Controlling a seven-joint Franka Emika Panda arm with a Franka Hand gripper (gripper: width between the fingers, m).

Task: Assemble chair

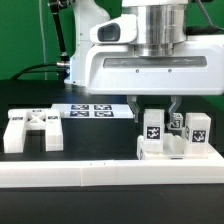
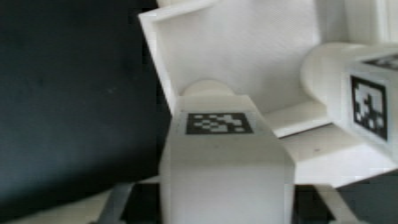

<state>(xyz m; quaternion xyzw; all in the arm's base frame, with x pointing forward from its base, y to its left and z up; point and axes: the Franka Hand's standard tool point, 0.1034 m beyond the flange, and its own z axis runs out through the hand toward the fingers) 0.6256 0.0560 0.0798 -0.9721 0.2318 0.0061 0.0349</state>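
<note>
Standing chair pieces (image 1: 152, 135), long axes vertical

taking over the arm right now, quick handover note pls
Gripper: low over the cluster of chair pieces on the exterior view's right, jaws either side of a tagged block; can't tell if it grips.
A flat chair piece lies apart on the exterior view's left, in front of the marker board.
Done: several pieces grouped at the right; whether they are joined is unclear.
Left: add the flat piece; chair unfinished.
</note>
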